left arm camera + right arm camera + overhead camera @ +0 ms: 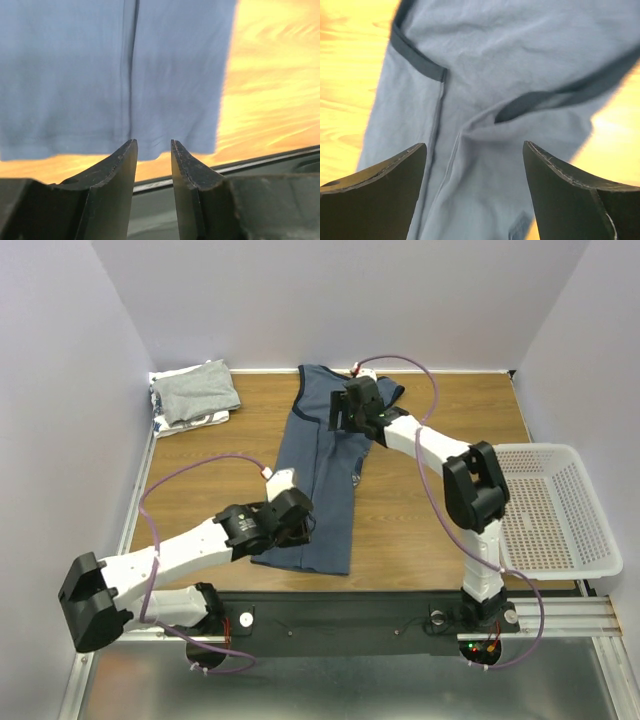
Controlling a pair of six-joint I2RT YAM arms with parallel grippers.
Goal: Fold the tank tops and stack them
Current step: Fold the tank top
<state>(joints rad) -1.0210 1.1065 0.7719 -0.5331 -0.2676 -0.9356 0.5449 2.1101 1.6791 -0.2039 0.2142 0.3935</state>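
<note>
The slate-blue tank top [322, 475] lies folded lengthwise down the middle of the table, with its dark-trimmed straps at the far end. My left gripper [290, 532] hovers over its near left hem. In the left wrist view this gripper [152, 142] is open a little, with nothing between the fingers and the hem [115, 100] just beyond. My right gripper [345, 410] is over the strap end. There it [475, 145] stands wide open above the rumpled cloth and dark trim [417, 57], holding nothing. A light grey tank top [198, 390] lies folded at the back left on a black-and-white patterned one [168, 427].
A white mesh basket [556, 505] stands at the right edge of the table. White walls close in the left, back and right sides. A black rail [340, 620] with the arm bases runs along the near edge.
</note>
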